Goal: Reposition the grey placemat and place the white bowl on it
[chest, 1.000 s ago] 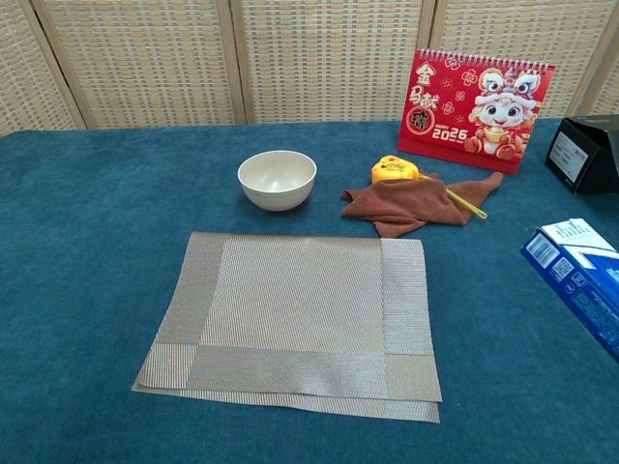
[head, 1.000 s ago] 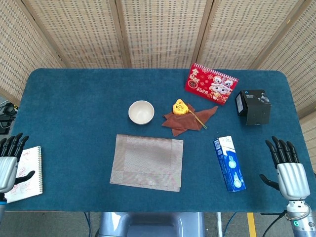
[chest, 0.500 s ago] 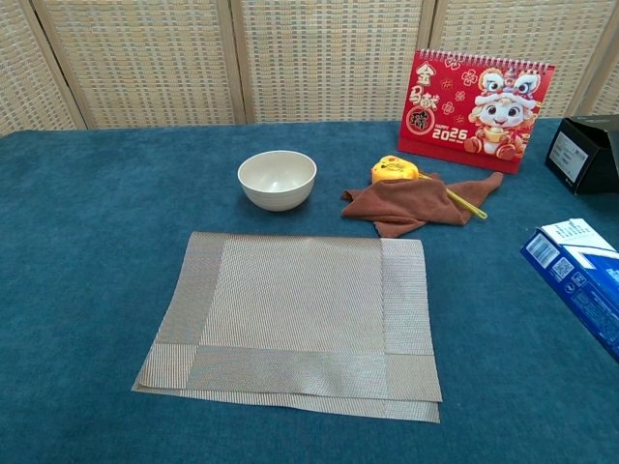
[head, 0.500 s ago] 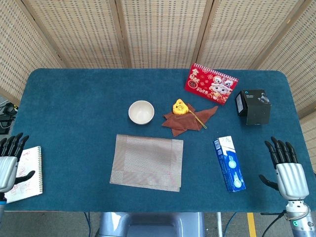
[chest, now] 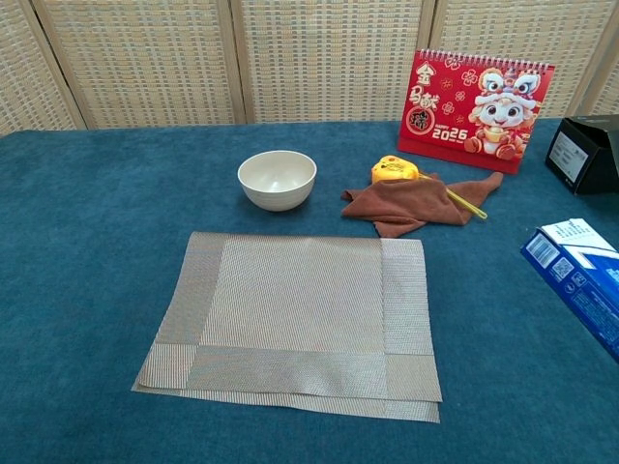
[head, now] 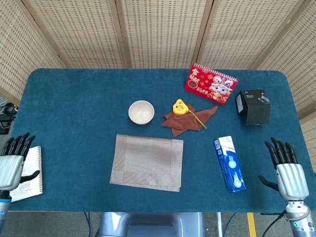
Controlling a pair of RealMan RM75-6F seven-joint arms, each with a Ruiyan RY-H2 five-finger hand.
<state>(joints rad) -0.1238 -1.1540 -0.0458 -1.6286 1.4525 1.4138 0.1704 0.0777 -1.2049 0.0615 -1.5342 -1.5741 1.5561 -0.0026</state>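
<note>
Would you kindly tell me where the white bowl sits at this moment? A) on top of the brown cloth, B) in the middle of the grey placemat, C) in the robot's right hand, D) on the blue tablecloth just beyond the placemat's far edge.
D: the white bowl stands on the blue tablecloth, clear of the far edge of the grey placemat and beside the brown cloth.

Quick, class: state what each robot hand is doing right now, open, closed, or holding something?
Left hand: open, fingers spread, holding nothing, over the notebook.
Right hand: open, fingers spread, holding nothing.
</note>
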